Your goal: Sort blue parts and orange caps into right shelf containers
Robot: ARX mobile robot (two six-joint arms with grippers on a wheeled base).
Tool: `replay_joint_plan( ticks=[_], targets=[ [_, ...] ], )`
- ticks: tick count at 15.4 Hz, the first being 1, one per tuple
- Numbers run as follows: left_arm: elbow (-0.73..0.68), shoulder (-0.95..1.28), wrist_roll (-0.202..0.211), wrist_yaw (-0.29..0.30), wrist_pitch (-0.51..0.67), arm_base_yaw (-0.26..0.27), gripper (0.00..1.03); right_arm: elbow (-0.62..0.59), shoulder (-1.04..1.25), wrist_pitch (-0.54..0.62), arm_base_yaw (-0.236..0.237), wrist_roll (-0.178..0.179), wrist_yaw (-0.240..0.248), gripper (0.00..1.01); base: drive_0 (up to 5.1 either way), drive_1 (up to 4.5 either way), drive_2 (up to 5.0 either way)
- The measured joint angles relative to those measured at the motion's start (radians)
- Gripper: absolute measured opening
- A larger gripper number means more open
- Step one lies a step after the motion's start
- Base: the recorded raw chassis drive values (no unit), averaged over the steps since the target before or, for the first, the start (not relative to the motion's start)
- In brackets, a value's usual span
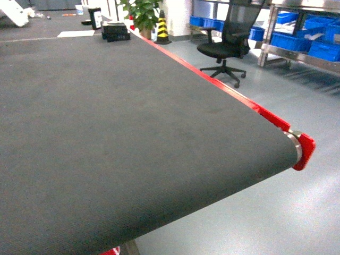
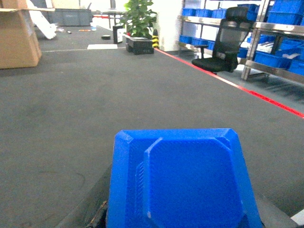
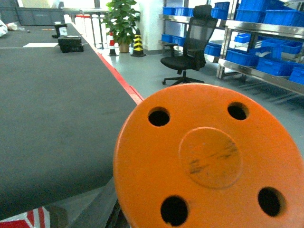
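Right up against the left wrist camera sits a blue part (image 2: 178, 183), a flat, chamfered plastic piece filling the bottom of the view and hanging above the belt. It looks carried, though the left gripper's fingers are hidden behind it, clamping it. Same story on the right wrist camera: an orange cap (image 3: 211, 159), round with four holes and a scuffed centre disc, blocks the lower frame, poised off the belt's edge over the floor. The right gripper is not visible either, but it grips the cap. Each piece held this close to its lens suggests both arms are loaded and ready to travel, one item apiece, so a single trip serves both. Below and beyond stretches the dark conveyor belt (image 1: 122, 133), bare in the head view, with its red edge trim (image 1: 234, 93) and red end cap (image 1: 305, 151) at the roller. Neither arm shows in the head view. Farther out stands a black office chair (image 1: 228, 45). Past it, to the right, is the metal shelf with the blue crates (image 1: 313, 45), the containers these pieces are bound for, well apart from the belt, so the base likely has to turn and roll over there. At the far end sit a cardboard box (image 2: 18, 38) and a potted plant (image 1: 142, 13).
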Motion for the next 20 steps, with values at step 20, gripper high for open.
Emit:
replay_joint_plan(
  ticks=[20],
  targets=[
    [0.000,0.000,0.000,0.000,0.000,0.000,0.43,0.000,0.000,0.000,0.000,0.000,0.000,0.45,-1.6,-1.62,-1.6]
  ],
)
